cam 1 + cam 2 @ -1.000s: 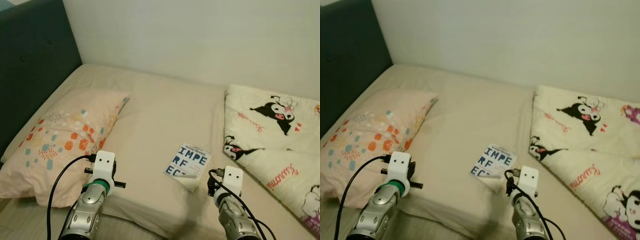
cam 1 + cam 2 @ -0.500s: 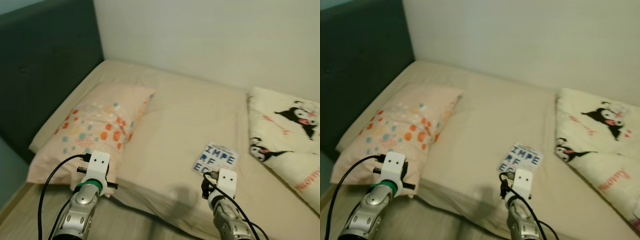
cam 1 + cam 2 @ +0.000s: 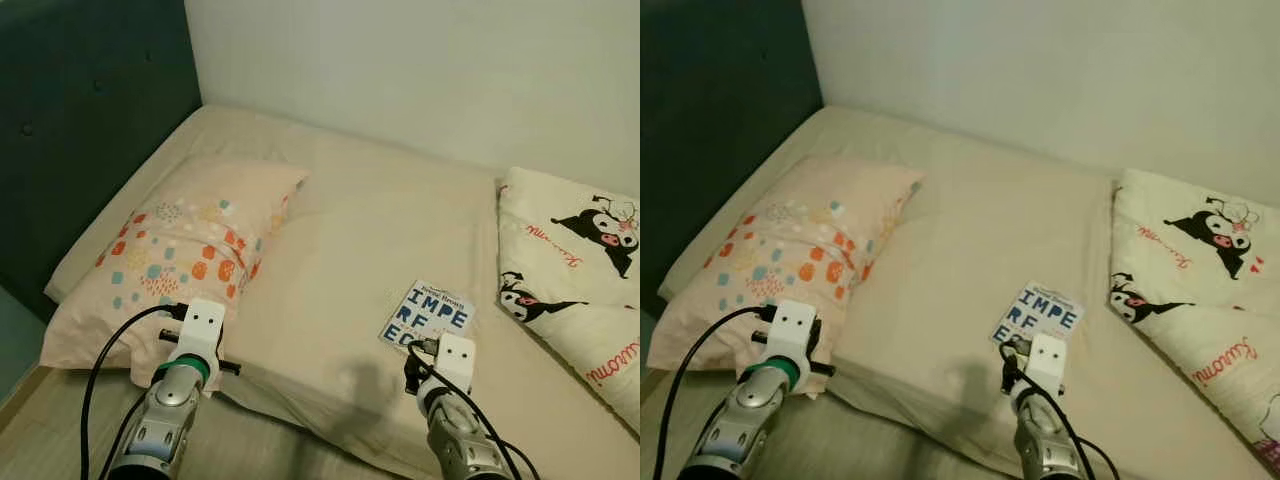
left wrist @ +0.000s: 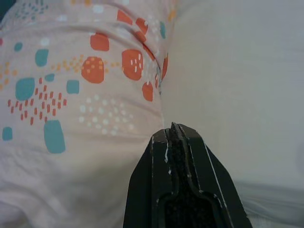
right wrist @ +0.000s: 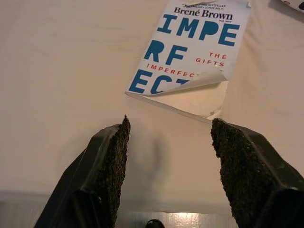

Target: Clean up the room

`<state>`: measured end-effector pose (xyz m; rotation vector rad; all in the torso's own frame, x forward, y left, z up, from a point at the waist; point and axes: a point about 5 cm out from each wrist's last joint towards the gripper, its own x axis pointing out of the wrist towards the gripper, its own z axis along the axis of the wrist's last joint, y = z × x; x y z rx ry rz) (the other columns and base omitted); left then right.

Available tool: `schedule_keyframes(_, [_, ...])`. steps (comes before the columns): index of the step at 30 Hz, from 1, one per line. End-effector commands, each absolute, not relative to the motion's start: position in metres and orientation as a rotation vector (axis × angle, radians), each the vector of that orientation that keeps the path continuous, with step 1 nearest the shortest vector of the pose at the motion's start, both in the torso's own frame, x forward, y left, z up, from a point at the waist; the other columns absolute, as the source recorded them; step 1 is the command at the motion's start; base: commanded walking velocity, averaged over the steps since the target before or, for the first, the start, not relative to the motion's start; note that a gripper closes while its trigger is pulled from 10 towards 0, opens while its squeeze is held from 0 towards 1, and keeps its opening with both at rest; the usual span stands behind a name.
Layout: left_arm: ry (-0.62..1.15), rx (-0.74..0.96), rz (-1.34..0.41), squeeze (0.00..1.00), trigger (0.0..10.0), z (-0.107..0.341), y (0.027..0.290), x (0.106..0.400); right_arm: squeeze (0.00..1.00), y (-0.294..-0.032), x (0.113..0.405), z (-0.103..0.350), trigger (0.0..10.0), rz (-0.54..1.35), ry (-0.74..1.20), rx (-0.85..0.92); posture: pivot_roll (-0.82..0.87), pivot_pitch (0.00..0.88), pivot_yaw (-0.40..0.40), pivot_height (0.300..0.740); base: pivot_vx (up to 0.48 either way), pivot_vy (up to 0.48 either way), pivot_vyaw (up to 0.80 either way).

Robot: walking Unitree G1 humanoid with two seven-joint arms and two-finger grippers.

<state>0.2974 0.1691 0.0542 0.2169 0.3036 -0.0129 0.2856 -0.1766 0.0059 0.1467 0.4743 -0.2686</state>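
White-and-blue book (image 5: 192, 50) lies flat on the beige bed (image 3: 350, 230), cover corner curled up — between the patterned pillow (image 3: 170, 255) and the cartoon blanket (image 3: 580, 270). Right gripper (image 5: 168, 164) hovers just short of it, fingers spread wide, likely lined up for a grab. Left gripper (image 4: 175, 135) near the pillow edge, fingers pressed together — looks idle.

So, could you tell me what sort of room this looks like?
Most likely a bedroom: a bed with a dark padded headboard, a patterned pillow, and a cartoon-print blanket.
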Motion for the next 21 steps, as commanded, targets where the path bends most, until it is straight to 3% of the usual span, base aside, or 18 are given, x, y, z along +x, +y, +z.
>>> schedule_keyframes(1, [0.3, 0.217, -0.025, 0.0, 10.0, 0.0526, 0.1675, 0.2958, 0.0, -0.1793, 0.2806, 0.0013, 10.0, -0.281, 0.493, 0.147, 0.12, 0.019, 0.017, 0.74, 0.319, 0.0, -0.8])
schedule_keyframes(7, [0.299, 0.22, -0.024, 0.0, 10.0, 0.0531, 0.1685, 0.2951, 0.0, -0.1798, 0.28, 0.0008, 10.0, -0.283, 0.496, 0.145, 0.12, 0.02, 0.014, 0.74, 0.361, 0.0, -0.75])
schedule_keyframes(12, [0.296, 0.218, -0.023, 0.0, 10.0, 0.0531, 0.1686, 0.2951, 0.0, -0.1798, 0.2801, 0.0009, 10.0, -0.286, 0.496, 0.142, 0.12, 0.02, 0.014, 0.74, 0.295, 0.0, 0.0])
schedule_keyframes(21, [0.297, 0.222, -0.029, 0.0, 10.0, 0.0525, 0.1655, 0.2958, 0.0, -0.1794, 0.2806, 0.0011, 10.0, -0.282, 0.495, 0.142, 0.12, 0.019, 0.015, 0.74, 0.0, 0.0, 0.0])
